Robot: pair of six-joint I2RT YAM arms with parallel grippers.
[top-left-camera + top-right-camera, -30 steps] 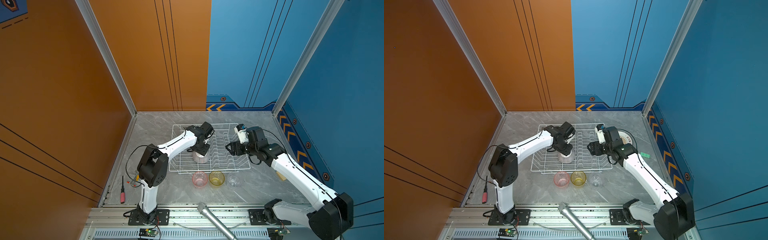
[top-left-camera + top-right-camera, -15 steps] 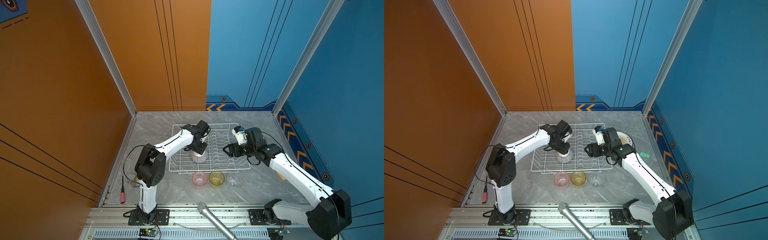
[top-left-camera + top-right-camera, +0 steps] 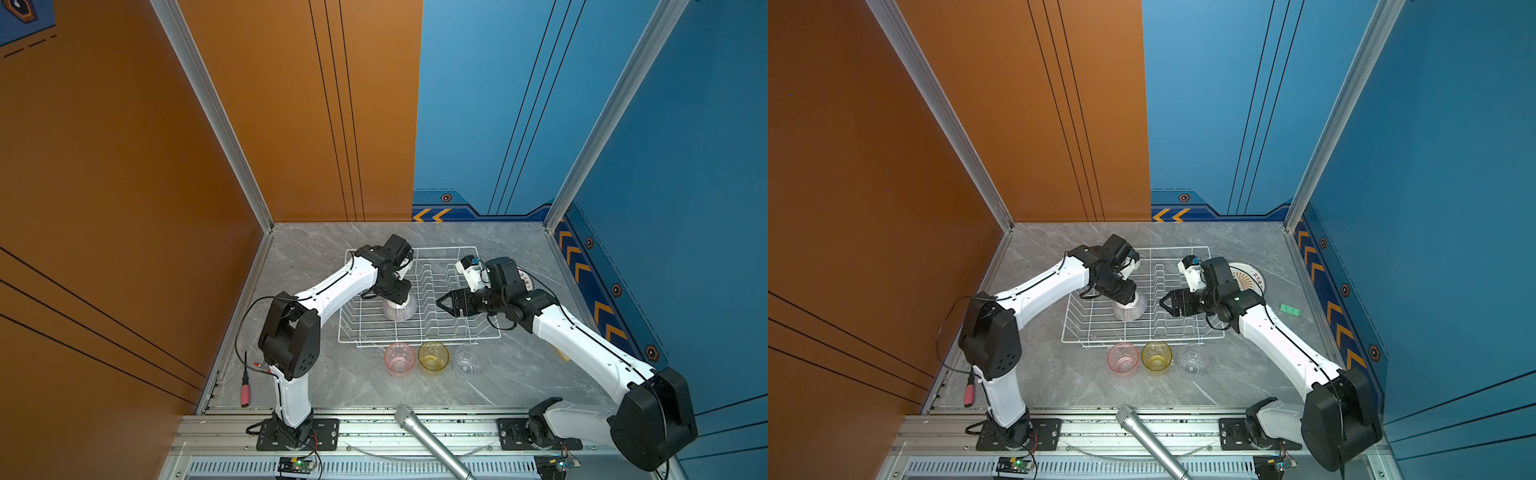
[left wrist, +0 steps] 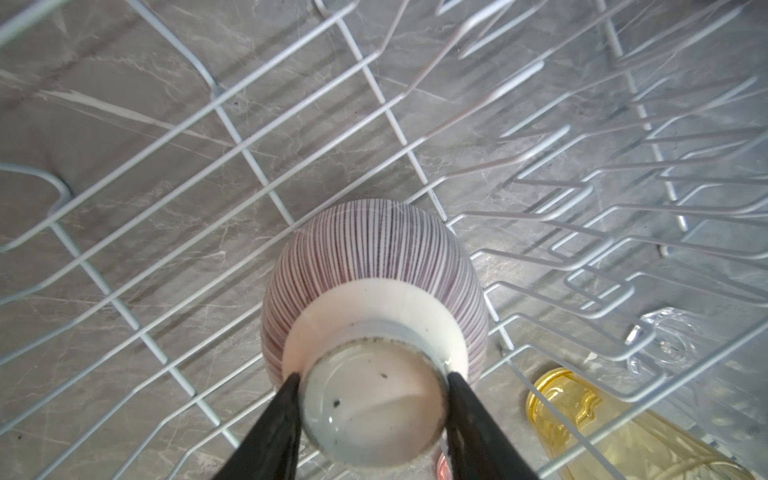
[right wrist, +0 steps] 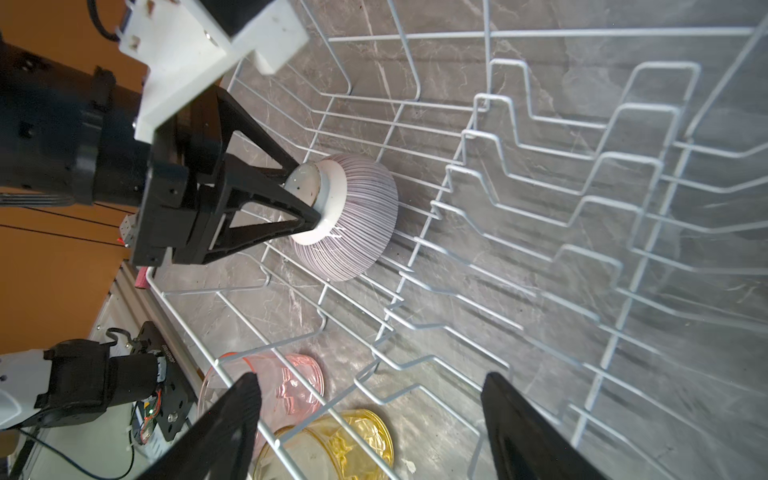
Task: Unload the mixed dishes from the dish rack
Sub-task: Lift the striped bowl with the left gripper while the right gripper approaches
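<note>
The dish rack (image 3: 436, 248) (image 3: 1175, 248) (image 4: 232, 108) (image 5: 582, 153), a white wire basket, stands mid-table. In it is only a finely striped bowl (image 3: 400, 309) (image 3: 1130, 309) (image 4: 374, 257) (image 5: 357, 224), upside down and slightly tilted, low over the rack floor. My left gripper (image 3: 397, 296) (image 3: 1126, 296) (image 4: 372, 376) (image 5: 305, 195) is shut on the bowl's foot ring. My right gripper (image 3: 440, 305) (image 3: 1163, 305) (image 5: 370, 388) hangs open and empty over the plate-slot wires, to the bowl's right. Pink (image 3: 399, 357), amber (image 3: 433, 358) and clear (image 3: 468, 358) tumblers stand in a row before the rack.
An orange-sunburst plate (image 3: 1252, 280) lies on the table right of the rack, partly hidden by my right arm. A small green block (image 3: 1289, 309) lies further right. A red-handled screwdriver (image 3: 245, 390) lies at the left edge, and a silver rod (image 3: 428, 440) crosses the front rail.
My right gripper has moved left and a little forward over the rack, toward the bowl. My left wrist has shifted slightly while staying shut on the bowl, which has barely moved.
</note>
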